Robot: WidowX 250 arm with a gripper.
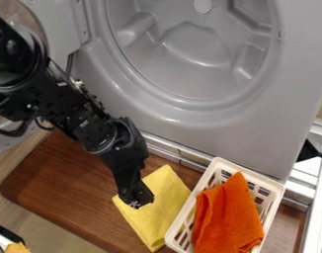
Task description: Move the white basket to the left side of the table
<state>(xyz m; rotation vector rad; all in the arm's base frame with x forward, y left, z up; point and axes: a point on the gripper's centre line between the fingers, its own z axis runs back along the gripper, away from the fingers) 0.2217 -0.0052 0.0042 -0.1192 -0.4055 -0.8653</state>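
Plastic, white and slotted, is forming the oblong basket [194, 201] we are seeing towards the right end of the wood-grained table [64, 180], by its back edge. Fuzzy orange cloth [229, 217] is lying rumpled inside and draping over the rim. Just beside, a soft yellow cloth [162, 200] is spreading nearly flat, and the black gripper [139, 200] is hanging over it; we aren't managing to tell whether it is gripping or released. Behind, a smooth grey panel [299, 64] is curving into a rounded hollow.
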